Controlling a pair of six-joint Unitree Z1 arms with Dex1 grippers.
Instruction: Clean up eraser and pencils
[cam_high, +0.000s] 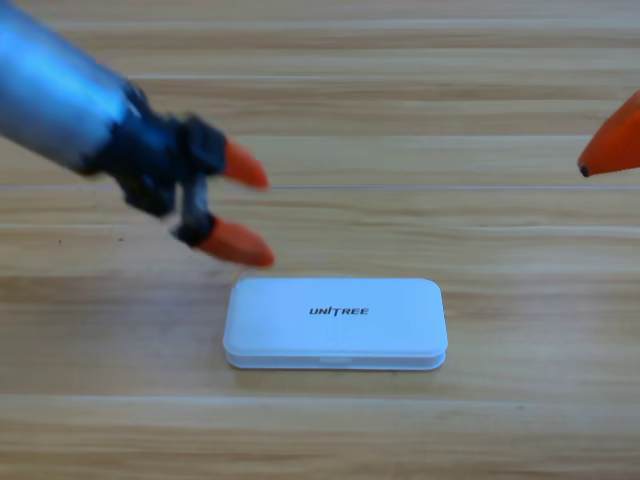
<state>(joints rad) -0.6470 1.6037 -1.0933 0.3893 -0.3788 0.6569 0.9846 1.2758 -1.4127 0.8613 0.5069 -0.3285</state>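
Pencils and eraser are out of sight; white case (335, 322) marked "UNITREE" lies shut on the wooden table (320, 430). Left gripper (258, 213) hovers above its left corner, jaws spread wide and empty. Right gripper (612, 142) waits at the right edge, its state impossible to tell.

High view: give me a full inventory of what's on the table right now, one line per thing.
White rectangular plastic case marked UNITREE: one, white, lid shut, lying flat at the centre of the table, nearer the front edge.
Wooden plank table: one, light brown, fills the view.
Eraser and pencils: none visible.
Left tool: one, black with two orange jaws standing apart, empty, above and left of the case's upper-left corner.
Right tool: one, only an orange jaw tip shows at the right edge.
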